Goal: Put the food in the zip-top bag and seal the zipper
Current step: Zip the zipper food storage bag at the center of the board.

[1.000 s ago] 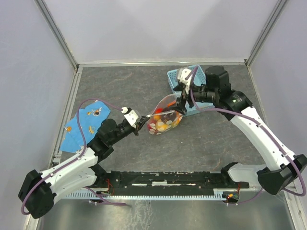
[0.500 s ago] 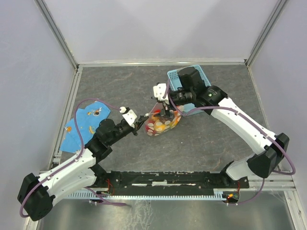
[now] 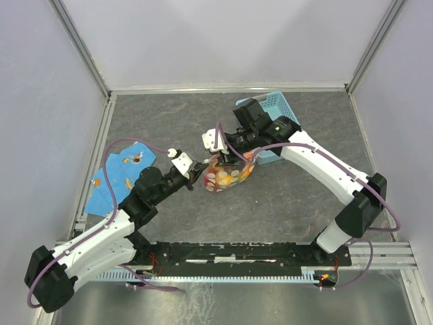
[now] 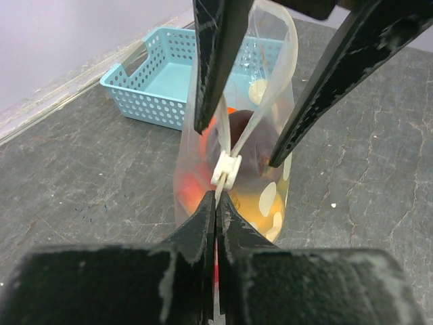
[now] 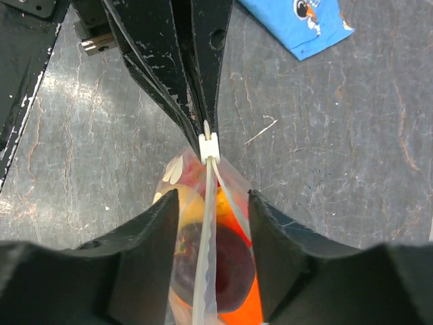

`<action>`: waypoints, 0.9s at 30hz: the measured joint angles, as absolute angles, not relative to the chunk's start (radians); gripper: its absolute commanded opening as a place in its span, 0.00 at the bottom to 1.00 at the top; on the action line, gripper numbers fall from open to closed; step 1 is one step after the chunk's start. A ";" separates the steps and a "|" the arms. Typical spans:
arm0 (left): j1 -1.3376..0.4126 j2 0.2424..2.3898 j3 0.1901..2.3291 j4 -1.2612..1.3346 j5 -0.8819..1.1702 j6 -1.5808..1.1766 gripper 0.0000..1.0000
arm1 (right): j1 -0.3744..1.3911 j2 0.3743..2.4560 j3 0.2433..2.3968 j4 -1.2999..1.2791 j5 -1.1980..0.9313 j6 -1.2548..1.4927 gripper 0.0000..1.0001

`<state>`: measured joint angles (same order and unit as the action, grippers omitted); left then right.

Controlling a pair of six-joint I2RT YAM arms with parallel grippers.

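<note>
While pinched on thin whitish zipper, left fingers; right fingers apart astride crinkly clear bag.

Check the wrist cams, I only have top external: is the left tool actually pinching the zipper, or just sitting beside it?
Observer: Pinching. Left wrist shows the left tool shut on the zipper, right next to the white slider.
Operator: Right tool closed?
Observer: No. Right wrist shows the right tool straddling the zipper, jaws apart, not pinching it.
Operator: Mouth sealed?
Observer: No. Past the white slider, the mouth of the zip-top bag gapes open in a loop.
</note>
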<state>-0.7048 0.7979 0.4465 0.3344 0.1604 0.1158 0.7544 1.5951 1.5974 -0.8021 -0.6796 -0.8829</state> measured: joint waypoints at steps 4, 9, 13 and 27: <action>-0.705 0.798 0.448 0.334 0.158 0.096 0.03 | 0.764 1.615 1.602 -0.818 -0.647 -0.906 0.32; -0.705 0.798 0.448 0.334 0.143 0.088 0.03 | 0.766 1.619 1.610 -0.831 -0.616 -0.913 0.04; -0.705 0.797 0.448 0.342 0.131 0.086 0.08 | 0.766 1.637 1.662 -0.862 -0.609 -0.906 0.01; -0.679 0.788 0.448 0.405 0.142 0.073 0.40 | 0.766 1.648 1.684 -0.885 -0.609 -0.893 0.02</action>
<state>-0.6792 0.7879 0.4484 0.4046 0.1425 0.0731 0.7658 1.6478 1.6844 -0.8848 -0.6094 -0.8932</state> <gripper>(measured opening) 0.382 0.025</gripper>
